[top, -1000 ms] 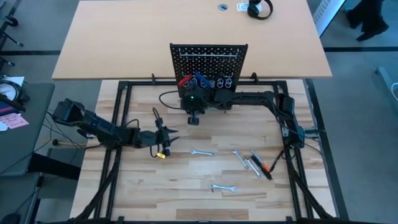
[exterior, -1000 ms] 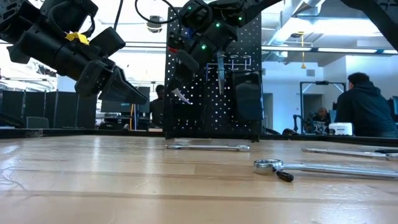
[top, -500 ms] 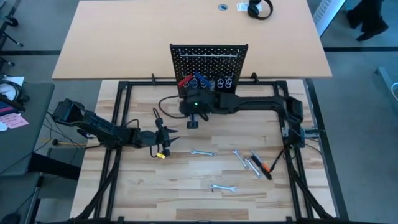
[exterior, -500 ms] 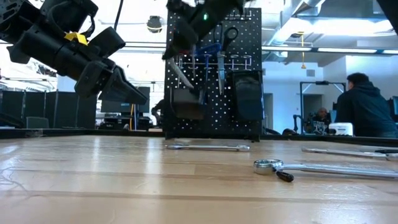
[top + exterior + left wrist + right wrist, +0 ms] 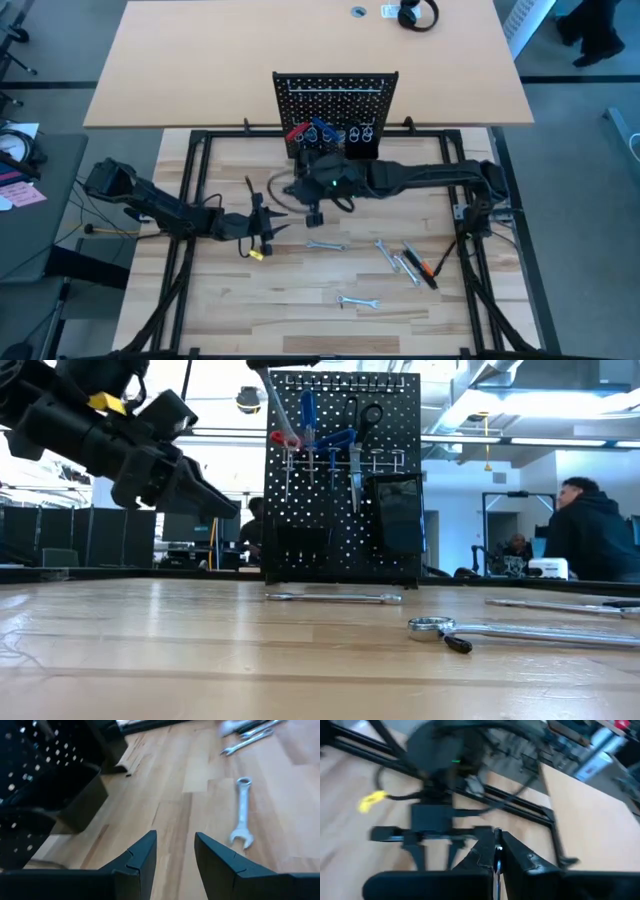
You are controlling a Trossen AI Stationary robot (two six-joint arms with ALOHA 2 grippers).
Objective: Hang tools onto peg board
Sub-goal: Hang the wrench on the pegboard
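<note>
The right gripper [image 5: 497, 851], pinched shut on a thin silver tool [image 5: 496, 865], hangs in front of the peg board [image 5: 336, 95] at the tabletop's far edge, seemingly so the tool can go up on a hook. The left gripper [image 5: 173, 851], fingers apart and empty, waits near the left edge. Wrenches [image 5: 324, 245] lie flat on the pale wood tabletop [image 5: 300, 300] toward the near right corner, other tools already hang on the board, and beyond is an office with a seated person [image 5: 590, 530].
</note>
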